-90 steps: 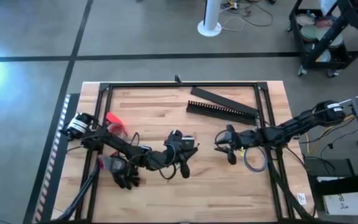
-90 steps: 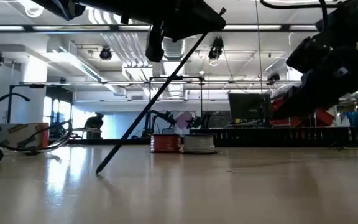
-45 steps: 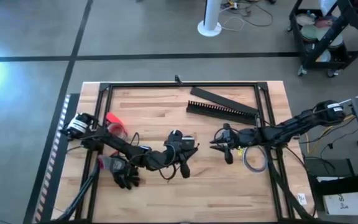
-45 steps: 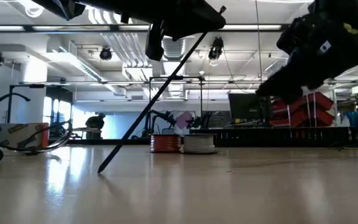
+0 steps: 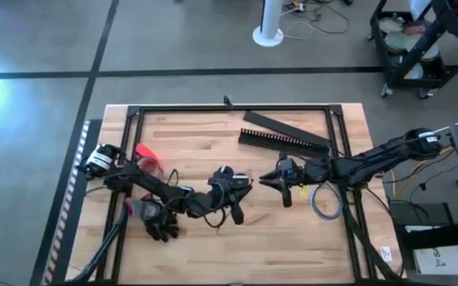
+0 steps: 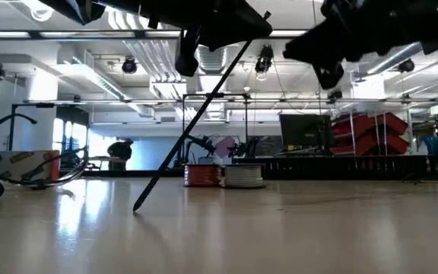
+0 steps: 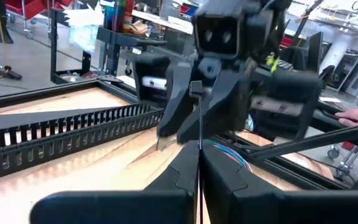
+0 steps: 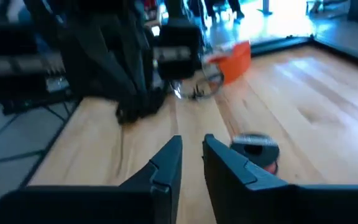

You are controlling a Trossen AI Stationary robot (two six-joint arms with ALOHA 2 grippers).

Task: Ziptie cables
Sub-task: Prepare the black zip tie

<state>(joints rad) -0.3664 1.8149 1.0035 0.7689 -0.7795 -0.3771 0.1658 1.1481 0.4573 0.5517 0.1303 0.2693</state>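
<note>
The ziptie (image 6: 196, 114) is a thin black strip held by my left gripper (image 5: 245, 186) near the table's middle. Its head (image 7: 196, 89) sticks out past the fingertips, and its long tail slopes down to a tip (image 6: 136, 208) at the tabletop. My right gripper (image 5: 267, 181) faces the left one from the right, open, its fingers still short of the ziptie's head. The grey cable coil (image 5: 325, 203) lies flat by the right frame rail. Thin black wire loops (image 5: 156, 170) lie at the left. My left gripper pinches the ziptie between its two fingers, a little below the head (image 7: 199, 134). The fingers point roughly level toward the table's right. The head end stands out beyond them and the tail hangs slanting down. Its tip touches the table.
A comb-toothed black duct (image 5: 285, 141) and a flat black bar (image 5: 281, 125) lie at the far right. A red object (image 5: 144, 151) and a dark bundle (image 5: 161, 228) sit at the left. A black frame (image 5: 229, 109) borders the table. Bare wood lies along the near edge.
My right gripper has moved toward the table's left, closing on the left gripper and the ziptie's head. The ziptie's lower tip has shifted a little while its head end has stayed in place.
</note>
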